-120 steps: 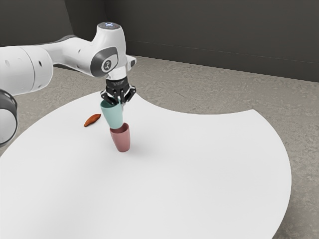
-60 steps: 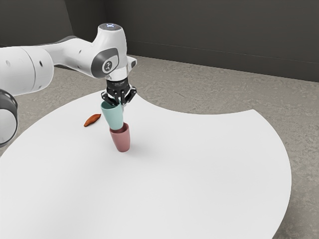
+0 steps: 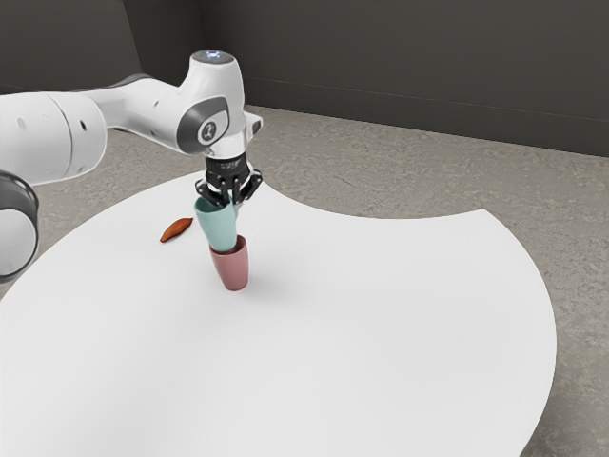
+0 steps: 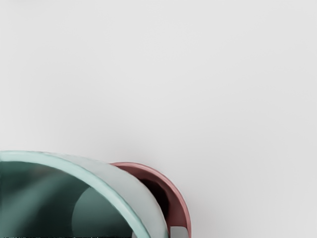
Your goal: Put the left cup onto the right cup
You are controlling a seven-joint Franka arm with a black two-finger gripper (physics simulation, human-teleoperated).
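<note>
Atop pink cup [image 3: 230, 267], teal cup [image 3: 217, 225] lower (slightly)

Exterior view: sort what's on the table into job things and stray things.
Job: teal cup, gripped at its rim by the gripper; pink cup beneath it.
Lying about: small orange-brown scrap on the white table, apart from the cups.

Teal cup [image 3: 216, 225] [image 4: 118, 187]: tapered, glossy, mouth up. Tilted, top leaning toward exterior view's left. Raised off table, rim pinched by gripper [image 3: 228, 196], base set into mouth of pink cup [image 3: 231, 268] [image 4: 174, 195].

Pink cup: dusty red, same tapered shape, upright, mouth up, standing on white table [image 3: 381, 324]. Rim partly covered by teal cup; dark crescent of open mouth showing beside it in wrist view.
</note>
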